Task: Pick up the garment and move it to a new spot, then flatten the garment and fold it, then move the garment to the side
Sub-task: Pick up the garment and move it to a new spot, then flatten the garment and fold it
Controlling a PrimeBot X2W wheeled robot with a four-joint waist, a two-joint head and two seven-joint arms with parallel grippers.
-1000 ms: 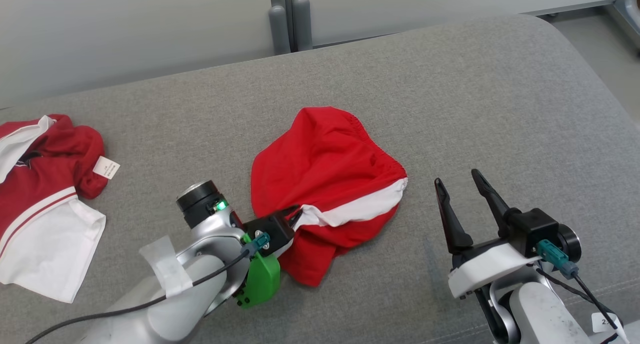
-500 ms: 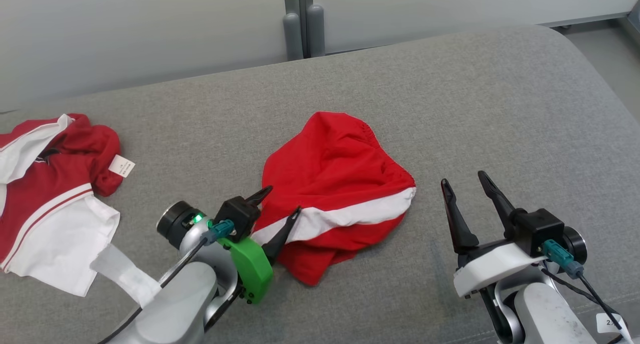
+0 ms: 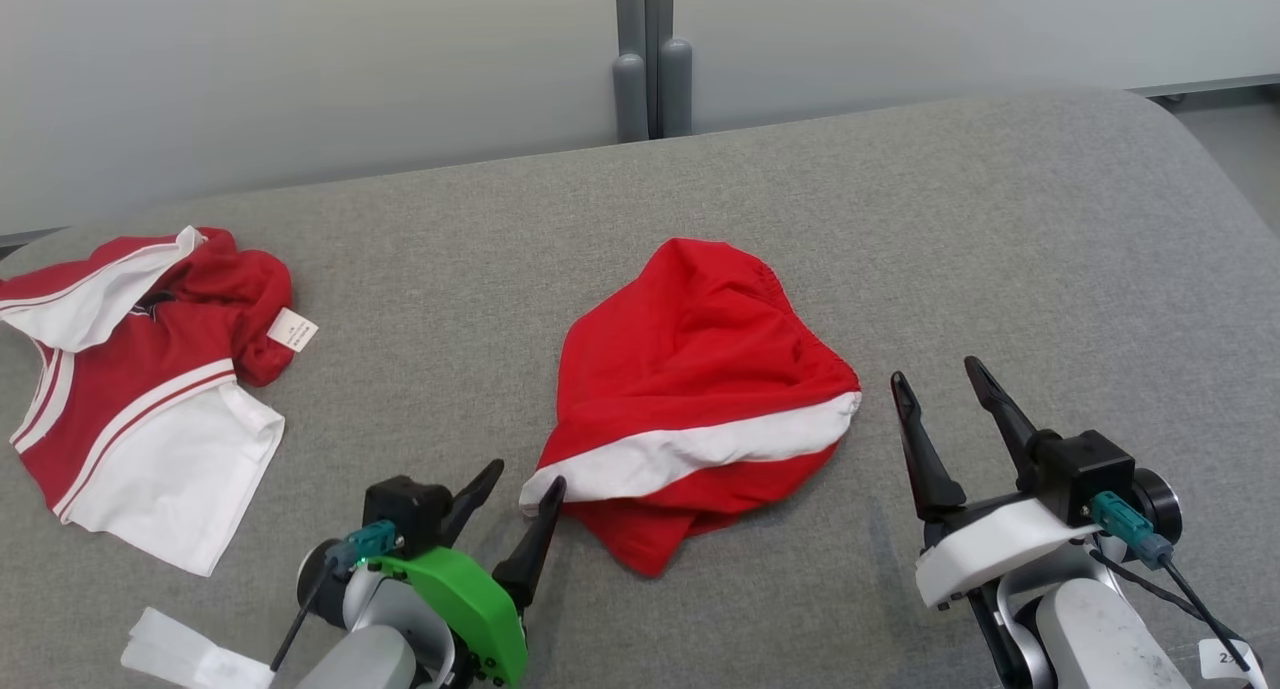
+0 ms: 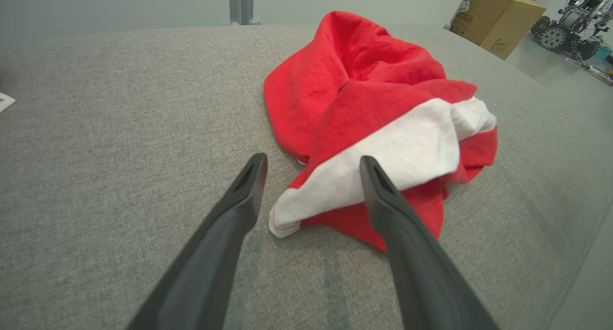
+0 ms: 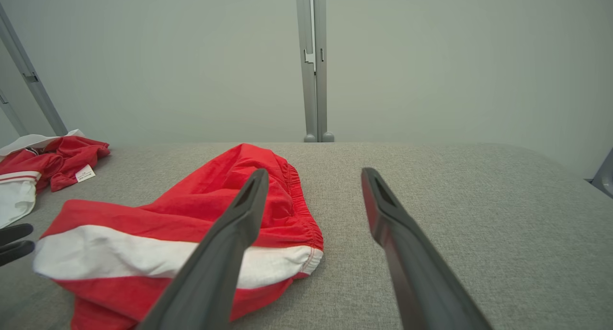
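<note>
You have bright, even, diffuse light: shadows lie faint and close under the garment (image 3: 700, 399). Your wrist views bow at the edges, and the dark fingers (image 4: 222, 244) blur slightly near the lens.

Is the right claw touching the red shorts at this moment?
Apart. The head view shows a strip of grey couch between the right claw and the shorts.

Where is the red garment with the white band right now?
In the head view the red garment lies crumpled mid-frame on the grey cushion, its near-left white corner by the open left gripper, the right gripper off its right side.
</note>
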